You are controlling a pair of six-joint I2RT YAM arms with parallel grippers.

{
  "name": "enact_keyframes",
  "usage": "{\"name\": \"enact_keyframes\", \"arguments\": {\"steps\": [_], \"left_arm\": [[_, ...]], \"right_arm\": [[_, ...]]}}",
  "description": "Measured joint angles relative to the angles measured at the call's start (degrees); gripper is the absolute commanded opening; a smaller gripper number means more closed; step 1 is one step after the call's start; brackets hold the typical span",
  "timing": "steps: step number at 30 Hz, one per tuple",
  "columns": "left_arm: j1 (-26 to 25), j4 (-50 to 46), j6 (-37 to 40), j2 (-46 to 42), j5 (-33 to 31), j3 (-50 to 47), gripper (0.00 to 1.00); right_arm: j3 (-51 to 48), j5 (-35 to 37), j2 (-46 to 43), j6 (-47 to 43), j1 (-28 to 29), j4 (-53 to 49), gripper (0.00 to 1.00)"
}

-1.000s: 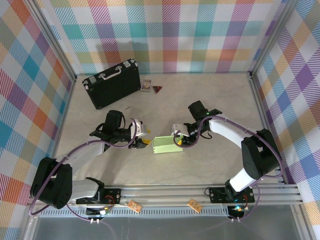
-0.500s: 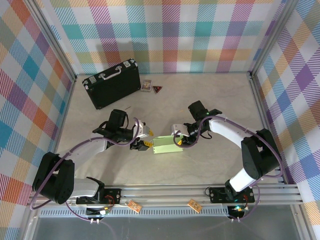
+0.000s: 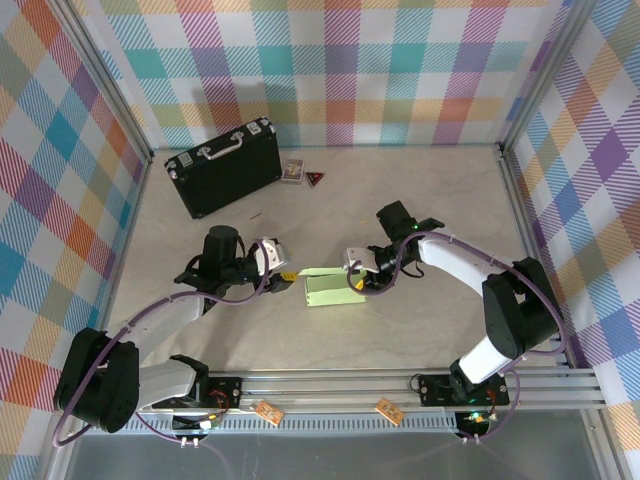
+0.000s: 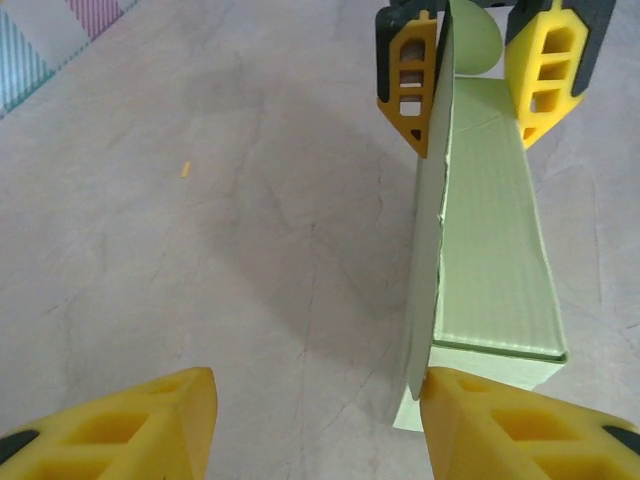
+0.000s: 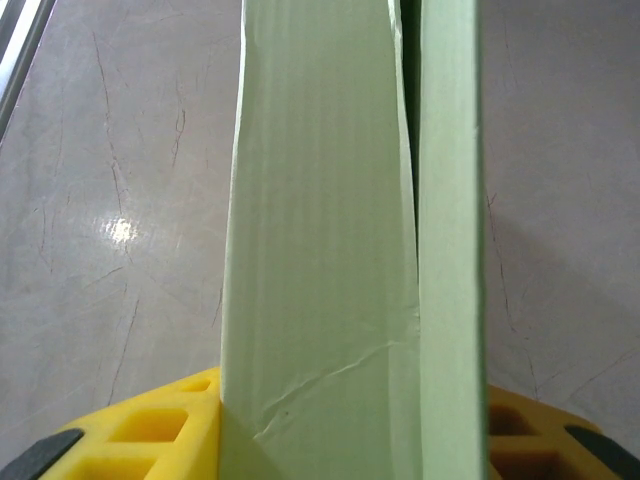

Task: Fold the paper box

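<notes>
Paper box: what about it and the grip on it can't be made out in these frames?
Inside of the paper box: hidden by its own panels, top external and left wrist views.
Its far end: cut off by the top edge, right wrist view.
Contact faces of the right fingers: covered by the card, right wrist view.
Bases of the left fingers: cut off by the bottom edge, left wrist view.

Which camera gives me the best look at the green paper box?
Left wrist: the paper box runs lengthwise, side flap visible, right gripper straddling its far end. Top view shows it small; right wrist sees its walls very close.
</notes>
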Motion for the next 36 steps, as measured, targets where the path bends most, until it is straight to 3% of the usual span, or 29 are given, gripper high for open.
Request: {"name": "enact_keyframes", "arguments": {"steps": [12,19,22,31,36], "left_arm": [[-1.22,-3.19,1.53,1.92,0.22,1.84,0.55],[-0.63,-1.44,-1.55,1.09,-13.31,0.59,0.56],[0.0,-1.16,-2.34,1.09,-15.47,-0.07,0.56],[-1.86,0.72,-1.68,1.09,-0.31,-0.07,0.54],[-2.49,0.48,-0.55,1.09,4.11,-0.07,0.54]], "right_arm": [[0.0,0.0,0.0,0.0,0.0,0.0,0.42],[0.0,0.0,0.22,0.0,0.02,-0.07,0.42],[0.0,0.0,0.26,-0.02,0.02,-0.02,0.41],[0.0,0.0,0.26,-0.02,0.02,-0.04,0.42],[0.0,-0.02,0.26,-0.02,0.02,-0.04,0.42]]}}
